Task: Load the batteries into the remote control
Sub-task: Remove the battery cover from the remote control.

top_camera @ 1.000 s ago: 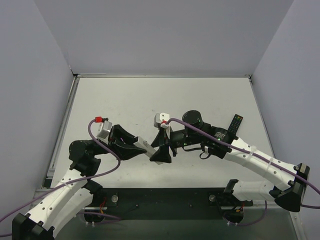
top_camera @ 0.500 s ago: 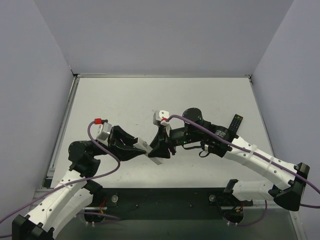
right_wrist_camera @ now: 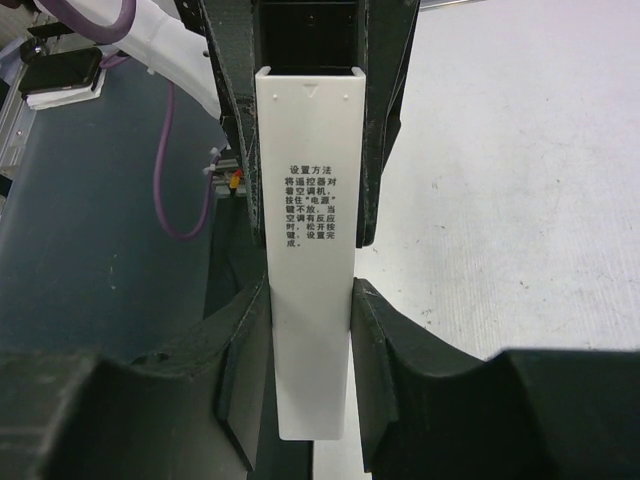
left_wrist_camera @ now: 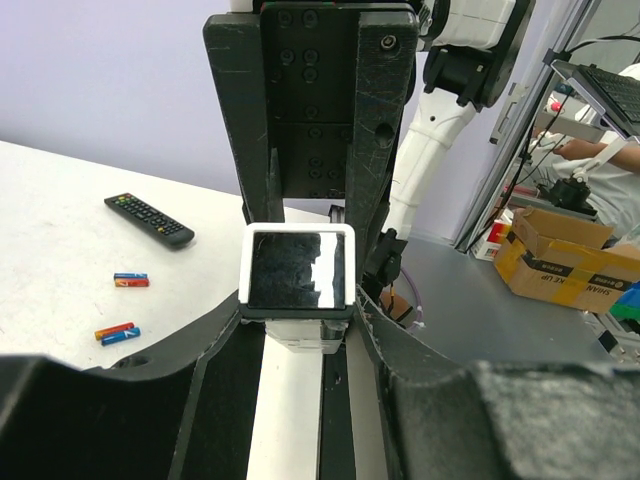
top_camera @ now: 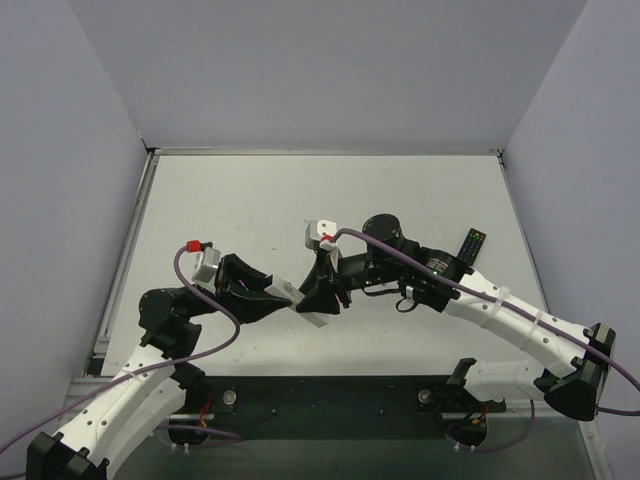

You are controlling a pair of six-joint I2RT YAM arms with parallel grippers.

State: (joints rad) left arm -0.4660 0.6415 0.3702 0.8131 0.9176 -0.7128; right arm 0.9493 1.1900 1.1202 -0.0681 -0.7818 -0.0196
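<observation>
Both grippers hold the white remote control [top_camera: 287, 291] between them, above the table's middle. In the left wrist view its glossy dark patch [left_wrist_camera: 296, 270] faces the camera, and the white body [left_wrist_camera: 290, 400] runs back between my left gripper's [left_wrist_camera: 297, 320] fingers, which are shut on it. In the right wrist view its white back with printed text [right_wrist_camera: 310, 250] is clamped in my right gripper [right_wrist_camera: 310, 290]. Two pairs of small blue and red batteries [left_wrist_camera: 131, 280] [left_wrist_camera: 118, 331] lie on the table. The top view does not show them.
The black remote with coloured buttons [top_camera: 470, 247] lies at the right of the table; it also shows in the left wrist view [left_wrist_camera: 150, 219]. The right arm [top_camera: 480, 300] stretches across the right half. Cardboard boxes [left_wrist_camera: 570, 260] stand off the table.
The right gripper has closed on the white remote. A white end of the remote now shows below the right gripper.
</observation>
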